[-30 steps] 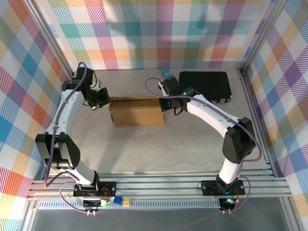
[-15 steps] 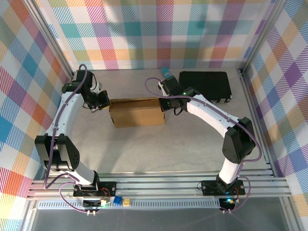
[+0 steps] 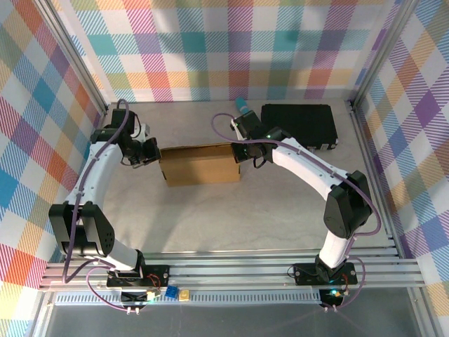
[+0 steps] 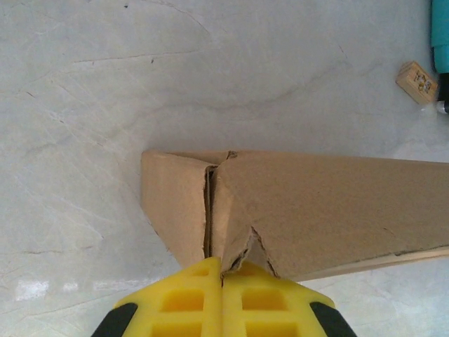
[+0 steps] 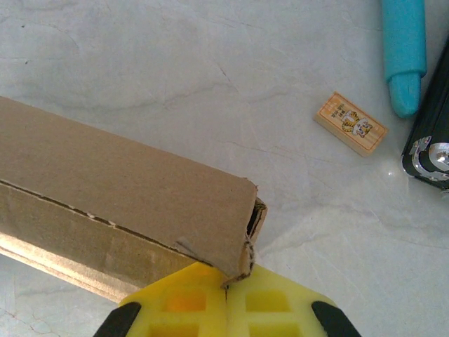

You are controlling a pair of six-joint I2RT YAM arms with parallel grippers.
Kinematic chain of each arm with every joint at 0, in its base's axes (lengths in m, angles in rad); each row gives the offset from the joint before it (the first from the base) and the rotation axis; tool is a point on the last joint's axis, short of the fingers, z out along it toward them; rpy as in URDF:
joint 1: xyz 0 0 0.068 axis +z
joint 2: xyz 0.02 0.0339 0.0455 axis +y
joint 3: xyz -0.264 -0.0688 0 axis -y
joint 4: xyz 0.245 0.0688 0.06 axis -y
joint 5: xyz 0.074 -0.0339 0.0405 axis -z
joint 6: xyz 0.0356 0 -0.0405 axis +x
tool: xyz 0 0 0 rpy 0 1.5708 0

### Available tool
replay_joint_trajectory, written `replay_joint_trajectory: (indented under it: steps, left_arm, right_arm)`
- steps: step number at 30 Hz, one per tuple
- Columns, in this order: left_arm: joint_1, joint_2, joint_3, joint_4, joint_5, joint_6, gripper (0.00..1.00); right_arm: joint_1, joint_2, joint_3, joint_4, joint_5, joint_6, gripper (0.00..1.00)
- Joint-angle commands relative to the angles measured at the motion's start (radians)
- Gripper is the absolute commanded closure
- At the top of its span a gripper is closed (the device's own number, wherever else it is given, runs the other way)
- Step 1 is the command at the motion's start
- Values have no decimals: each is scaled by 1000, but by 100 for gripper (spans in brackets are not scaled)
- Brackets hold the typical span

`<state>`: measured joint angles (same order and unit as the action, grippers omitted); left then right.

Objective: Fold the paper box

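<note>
One pale counter (image 3: 231,210) carries the whole work area. The paper box (image 3: 200,163) lies on it toward the far wall, between the two arms, with its long axis running left to right. It appears nearly folded. At the left end two flap panels meet at an upright seam with a ragged notch at the edge nearest the wrist camera, and at the right end a narrow gap shows at the corner. A black case (image 3: 298,125) lies well apart at the far right. The left pincer (image 4: 222,277) has its fingers fully together, tips touching the left end at the seam. The right pincer (image 5: 226,288) is likewise closed, tips against the right end's corner. Each clamps a thin cardboard edge. The step in hand is judged to be seating the end flaps by pressing inward from both ends. Apply both pushes along the long axis, equal and opposed, so the box neither slides nor turns. Place each tip on flat flap surface rather than on a seam or corner, where it may slip into the gap or crush the edge. A teal object (image 5: 403,49) and a small printed block (image 5: 350,124) lie near the right end, apart from the box.
</note>
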<state>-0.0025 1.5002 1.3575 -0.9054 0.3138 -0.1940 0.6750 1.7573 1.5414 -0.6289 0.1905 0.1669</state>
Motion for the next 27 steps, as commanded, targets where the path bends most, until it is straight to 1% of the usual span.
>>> replay_joint_trajectory:
  steps: [1, 8, 11, 15, 18, 22, 27]
  left_arm:
    - [10, -16, -52, -8, -31, 15, 100]
    - [10, -33, -95, 26, -35, 10, 100]
    - [10, -38, -100, 36, -40, 3, 100]
    - [10, -34, -104, 39, -50, 4, 100]
    - [10, -31, -107, 43, -50, 6, 100]
    - [10, -22, -102, 43, -51, 5, 100]
    - [10, -8, -85, 36, -51, 5, 100]
  right_arm:
    - [5, 50, -20, -104, -20, -15, 100]
    - [5, 35, -49, -79, -28, -21, 100]
    - [5, 27, -36, -90, -37, -16, 99]
    - [5, 7, -8, -129, -60, 16, 80]
    - [2, -17, 1, -147, -100, 42, 70]
    - [-27, -30, 28, -182, -179, 96, 63]
    - [-50, -42, 66, -195, -318, 137, 53]
